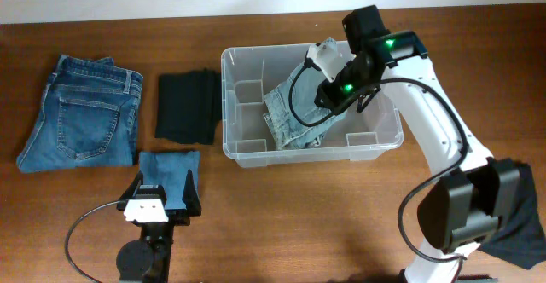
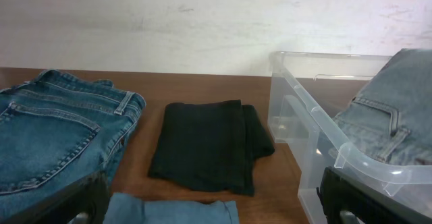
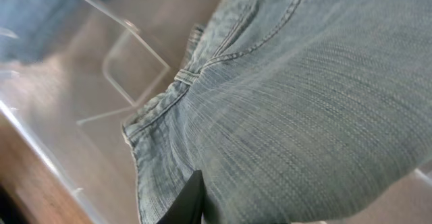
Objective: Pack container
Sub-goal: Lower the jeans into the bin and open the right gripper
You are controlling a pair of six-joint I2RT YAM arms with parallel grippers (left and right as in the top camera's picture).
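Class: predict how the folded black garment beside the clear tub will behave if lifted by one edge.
The black garment would probably droop and unfold, since it is soft fabric lying in loose layers. It looks thin and flat, so likely light. Pushed, it would likely bunch rather than slide whole.

Clear container (image 1: 247, 151), light-blue jeans (image 1: 290, 112), black garment (image 1: 186, 106), brown table (image 1: 299, 215)
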